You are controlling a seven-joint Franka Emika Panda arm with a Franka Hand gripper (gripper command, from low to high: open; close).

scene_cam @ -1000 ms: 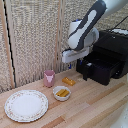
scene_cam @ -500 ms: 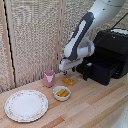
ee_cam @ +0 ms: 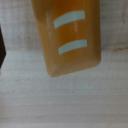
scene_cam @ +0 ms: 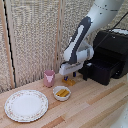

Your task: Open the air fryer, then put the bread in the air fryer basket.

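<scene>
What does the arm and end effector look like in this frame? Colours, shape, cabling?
Bulky white arm with rounded segments and a dark grey panel along the forearm. White boxy end effector; its two fingers are small and dark. A dark cable is visible near the arm in the exterior view.

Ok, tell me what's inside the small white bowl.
The small white bowl holds a few yellow pieces lying side by side. Whether anything lies beneath them is hidden; the picture is too coarse to count them surely.

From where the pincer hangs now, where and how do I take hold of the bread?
Grip the bread across its narrow width, at mid-length, coming straight down from above. The wrist view shows a flat oblong slab lying on the wooden table, long sides parallel and free. In the exterior view the pincer hangs just over it.
</scene>
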